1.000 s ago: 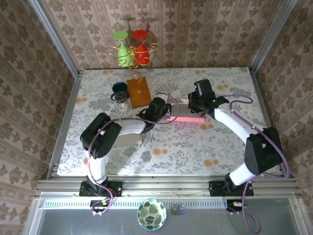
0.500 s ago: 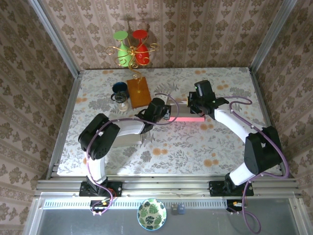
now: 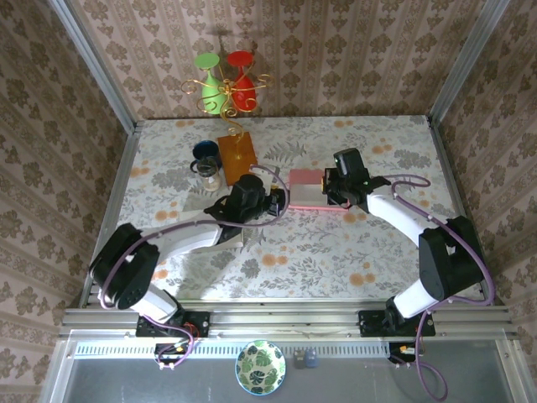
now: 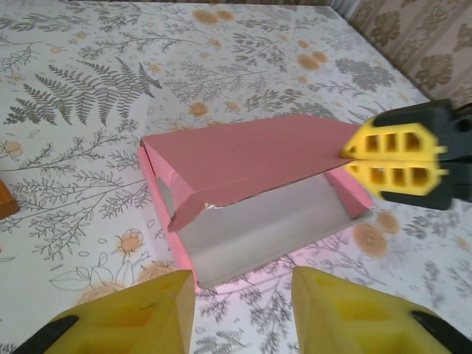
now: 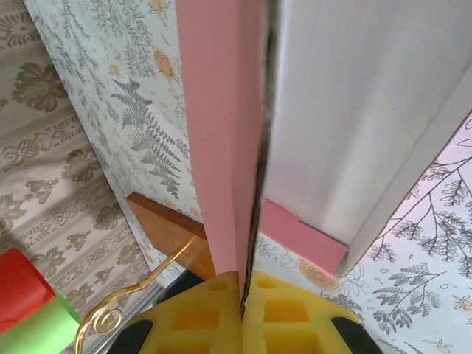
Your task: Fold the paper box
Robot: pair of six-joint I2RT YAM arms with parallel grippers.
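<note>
Paper box point(image 3: 306, 186) mid table point(image 3: 336, 252), long axis left–right, lid point(image 4: 258, 151) half raised. Right gripper point(image 4: 352, 158) clamped on lid's right edge; left gripper point(image 4: 243, 295) parted, empty, just beside near-left corner — likely nearer for tucking.

Pink paper box point(image 4: 251, 184) on floral table point(image 4: 110, 74), lid corner between 2 fingers of right end effector point(image 4: 349, 159).

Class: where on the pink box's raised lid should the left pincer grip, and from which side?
Probably the free edge of the lid, at the end away from the right pincer, which pinches the other corner. Come from the open front facing the left pincer: that edge is thin and raised off the tray, so a finger can slip under.
</note>
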